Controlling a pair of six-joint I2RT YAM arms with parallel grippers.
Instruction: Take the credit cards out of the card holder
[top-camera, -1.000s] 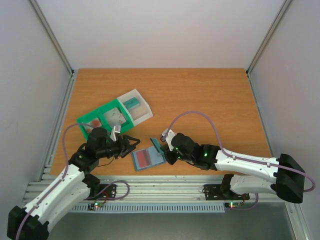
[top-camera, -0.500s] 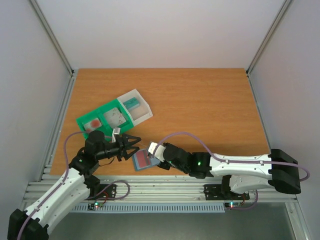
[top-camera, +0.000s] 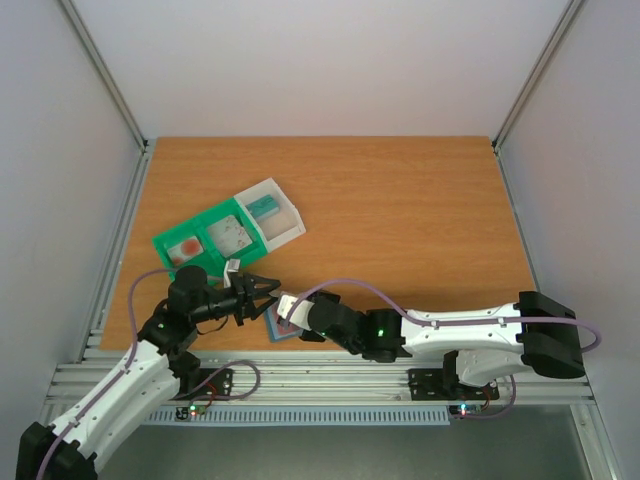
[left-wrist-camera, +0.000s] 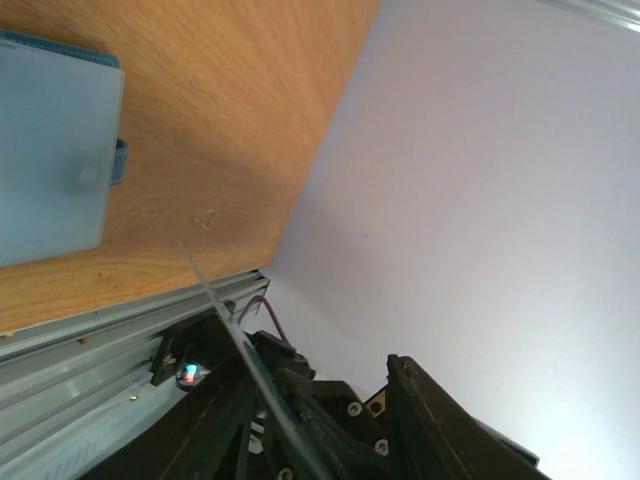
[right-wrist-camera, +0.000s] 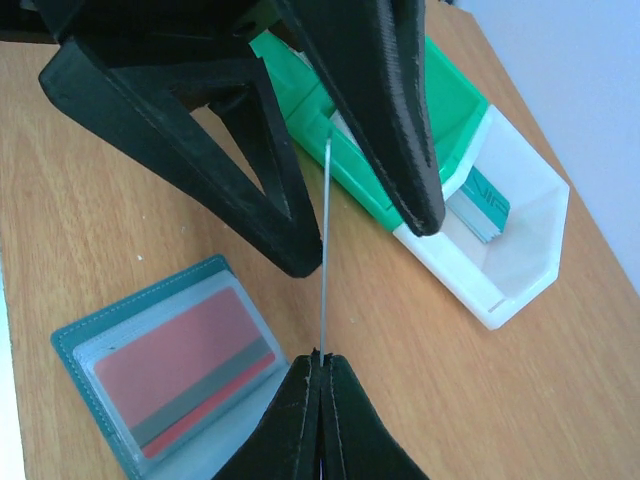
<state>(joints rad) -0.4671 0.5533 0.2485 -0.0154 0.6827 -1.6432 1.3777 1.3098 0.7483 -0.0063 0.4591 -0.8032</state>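
Right hand (right-wrist-camera: 322, 362) is being moved left; card (right-wrist-camera: 324, 250) is being pinched in it, straddled by open left hand (top-camera: 262, 292).

Slate-blue card holder (left-wrist-camera: 50, 150), red-and-grey credit card (right-wrist-camera: 175, 365), green-and-white tray (right-wrist-camera: 452, 95)

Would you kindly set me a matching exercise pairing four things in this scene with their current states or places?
1. right gripper
2. left gripper
3. card holder
4. teal card

A. lying open on the table, red card in its pocket
B. in the tray's clear end compartment
C. open, a finger either side of the thin card
D. shut on the thin card

Pairs: 1-D, 2-C, 3-A, 4-B
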